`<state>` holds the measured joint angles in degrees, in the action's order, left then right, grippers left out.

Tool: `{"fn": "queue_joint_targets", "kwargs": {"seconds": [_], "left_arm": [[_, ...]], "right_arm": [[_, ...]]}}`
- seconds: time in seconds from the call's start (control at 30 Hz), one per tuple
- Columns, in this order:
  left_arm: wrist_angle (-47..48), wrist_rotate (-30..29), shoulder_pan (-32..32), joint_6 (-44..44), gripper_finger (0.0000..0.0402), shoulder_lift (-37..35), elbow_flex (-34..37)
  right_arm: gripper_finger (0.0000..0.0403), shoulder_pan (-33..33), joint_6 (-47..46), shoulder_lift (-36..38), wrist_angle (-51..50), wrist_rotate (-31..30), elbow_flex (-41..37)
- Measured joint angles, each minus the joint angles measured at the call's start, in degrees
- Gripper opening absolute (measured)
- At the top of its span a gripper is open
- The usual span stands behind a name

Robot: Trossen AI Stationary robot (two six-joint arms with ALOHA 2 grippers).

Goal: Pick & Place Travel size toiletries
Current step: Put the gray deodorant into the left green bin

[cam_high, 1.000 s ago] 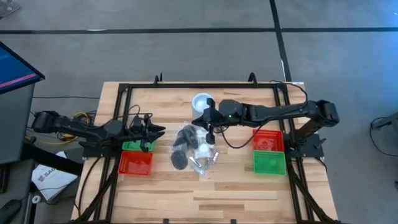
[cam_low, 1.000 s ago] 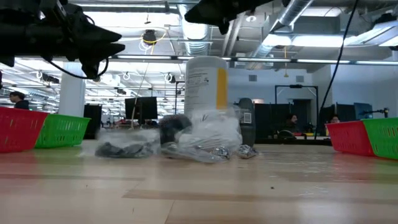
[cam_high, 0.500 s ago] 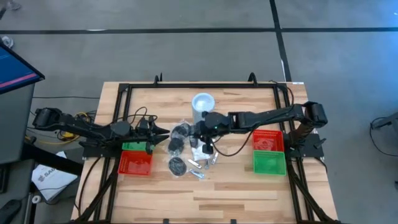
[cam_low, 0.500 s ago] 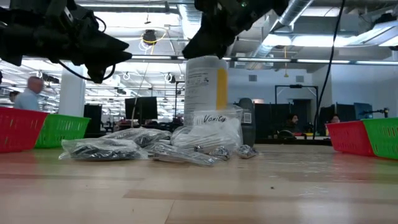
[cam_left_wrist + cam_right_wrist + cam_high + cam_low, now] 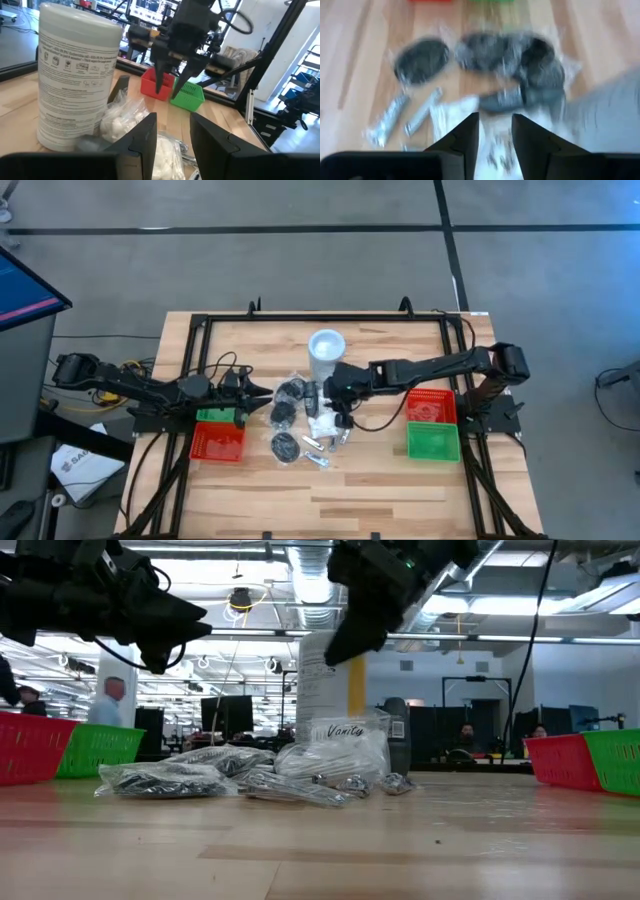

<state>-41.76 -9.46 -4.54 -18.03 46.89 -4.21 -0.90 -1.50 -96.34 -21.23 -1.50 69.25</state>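
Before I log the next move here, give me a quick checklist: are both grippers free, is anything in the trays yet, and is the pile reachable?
1. Right gripper empty: ok, fingers apart above the pile, nothing between them.
2. Left gripper empty: ok, fingers apart, holding nothing, waiting at the left trays.
3. Toiletries reachable: ok, loose bagged heap at table centre.
4. White canister upright: ok, though it stands right behind the heap and close to the right arm.
5. Right red tray and right green tray contents: none yet.
6. Single item separable: cannot tell, the bags overlap.
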Motion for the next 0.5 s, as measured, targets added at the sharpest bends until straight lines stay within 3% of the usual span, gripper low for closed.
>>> {"fn": "queue_joint_targets", "kwargs": {"seconds": [0.5], "left_arm": [[-0.48, 0.29, 0.0, -0.1, 0.0108, -0.02, 0.09]], "right_arm": [[0.0147, 1.35, -2.87, 11.44, 0.83, -2.23, -11.13]]}}
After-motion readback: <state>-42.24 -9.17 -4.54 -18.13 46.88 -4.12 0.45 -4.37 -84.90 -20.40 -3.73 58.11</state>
